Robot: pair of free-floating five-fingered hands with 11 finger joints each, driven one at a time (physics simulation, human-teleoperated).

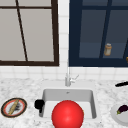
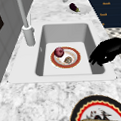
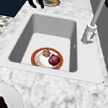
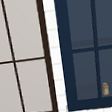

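red-rimmed plate (image 2: 77,61) flat in sink basin (image 2: 88,38), red apple (image 2: 59,52) on it

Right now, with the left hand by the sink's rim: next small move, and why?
Probably ease the left hand sideways and down into the sink, toward the plate carrying the red fruit. The hand hangs over the rim with relaxed fingers, holds nothing, and is clear of the plate. The right hand sits farther off, over the right counter.
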